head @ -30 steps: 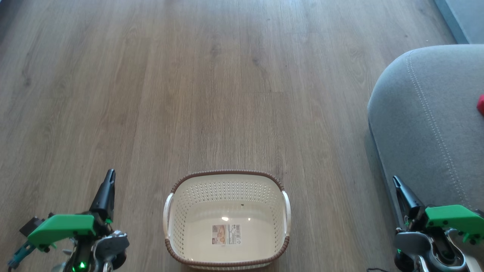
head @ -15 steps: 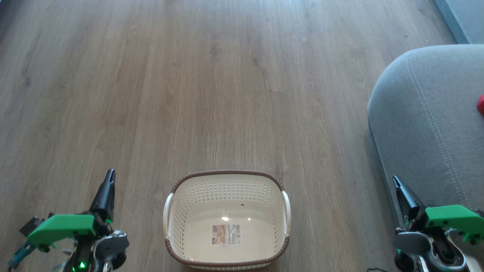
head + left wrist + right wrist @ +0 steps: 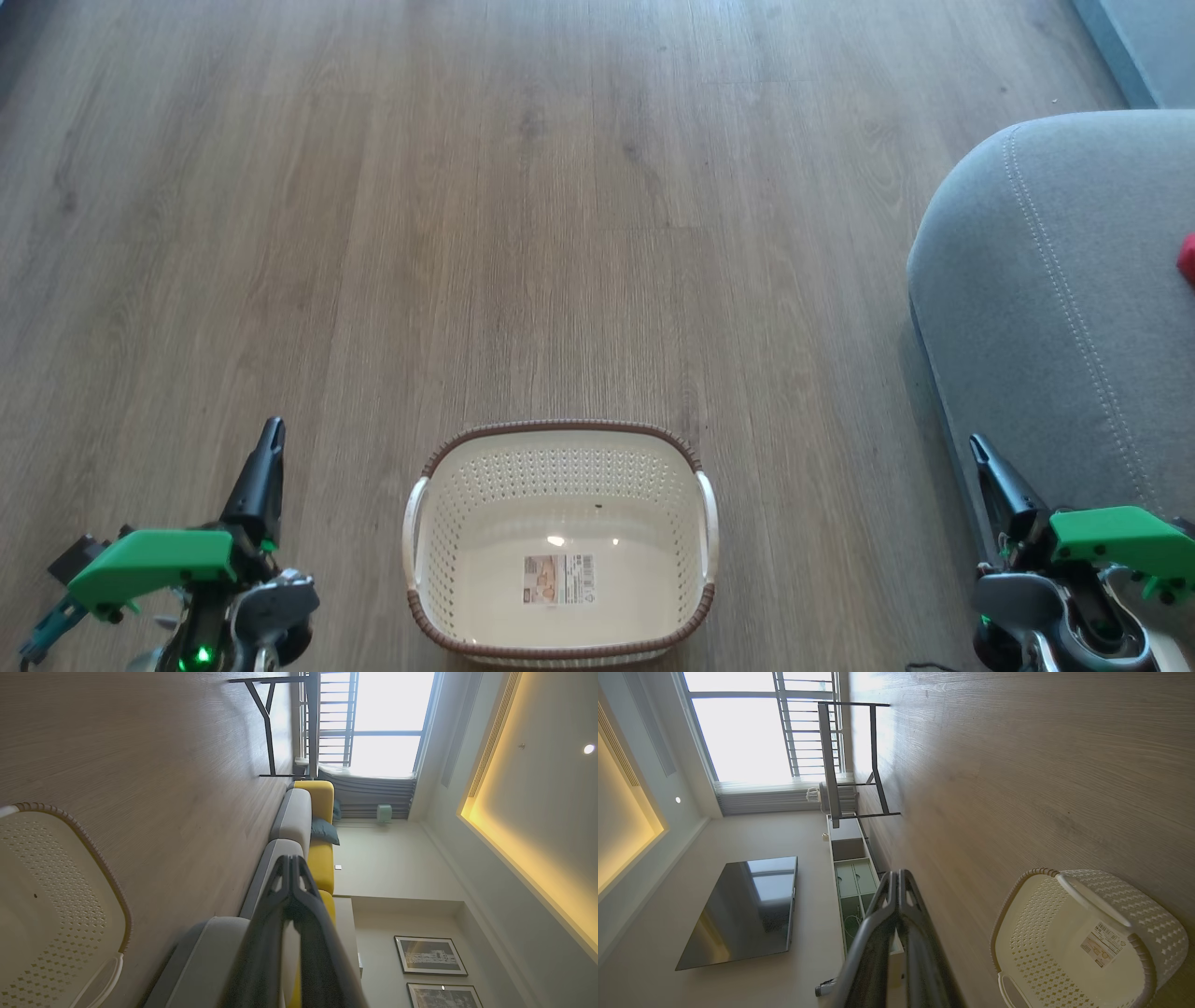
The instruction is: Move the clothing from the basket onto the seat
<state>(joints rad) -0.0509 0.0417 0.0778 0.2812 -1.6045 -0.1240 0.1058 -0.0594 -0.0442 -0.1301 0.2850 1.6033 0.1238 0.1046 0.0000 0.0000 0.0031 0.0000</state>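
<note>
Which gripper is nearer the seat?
Right. The right gripper is beside the seat; the left gripper is across the basket from it.

Wood floor (image 3: 467, 233) with basket (image 3: 560, 427), seat (image 3: 1055, 308)

From my station I find no change over the last second. On the head feed the left hand (image 3: 269, 439) and right hand (image 3: 977, 446) sit at the same spots, fingers pressed together as before. The basket (image 3: 560, 427), the seat (image 3: 1055, 308) and the red clothing (image 3: 1187, 259) at the feed's right edge have not shifted, nor has the camera.
</note>
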